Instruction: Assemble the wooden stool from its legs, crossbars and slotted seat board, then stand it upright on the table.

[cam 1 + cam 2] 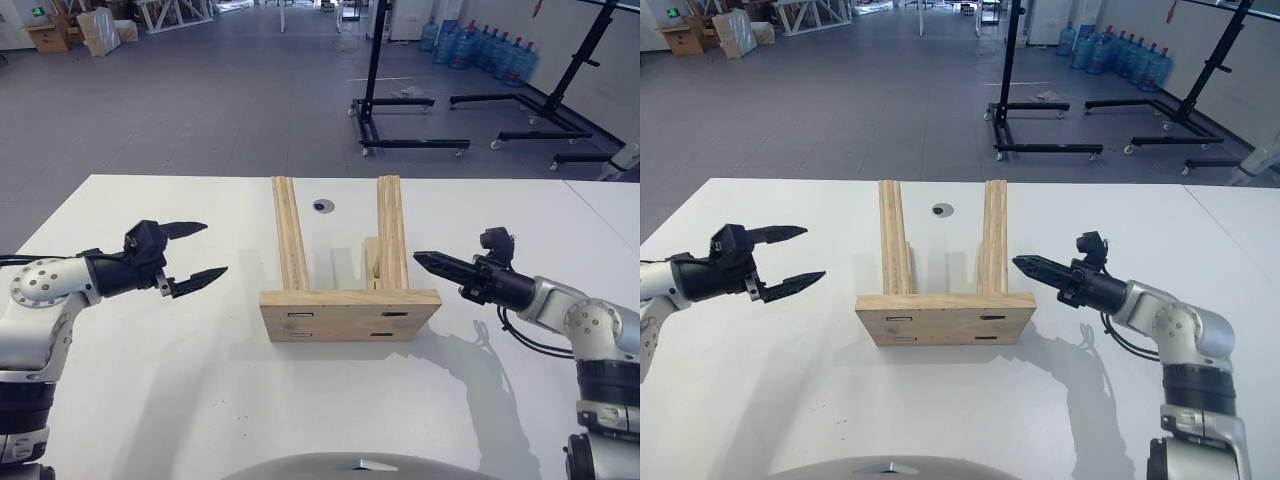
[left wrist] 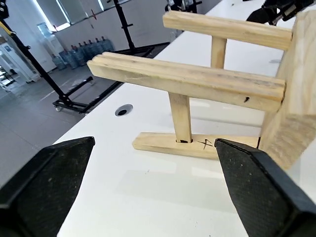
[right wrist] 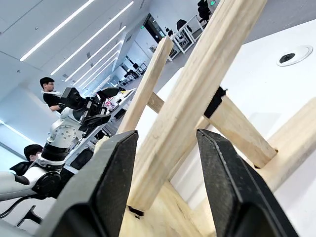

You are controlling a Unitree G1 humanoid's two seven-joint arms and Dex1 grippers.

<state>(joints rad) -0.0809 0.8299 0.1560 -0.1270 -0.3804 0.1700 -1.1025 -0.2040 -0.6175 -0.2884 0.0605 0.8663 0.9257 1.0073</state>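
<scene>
Table [image 1: 150, 385]: stool [image 1: 350, 312] on side (assembled); left pincer [image 1: 215, 248], right pincer [image 1: 418, 258] spread.

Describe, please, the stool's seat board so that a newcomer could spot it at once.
In the middle of the white table a wooden stool lies on its side. The seat board is its end nearest the robot, standing on edge. It is the one broad flat slab, with small rectangular slots in its face, whereas the legs behind it are long narrow bars.
</scene>
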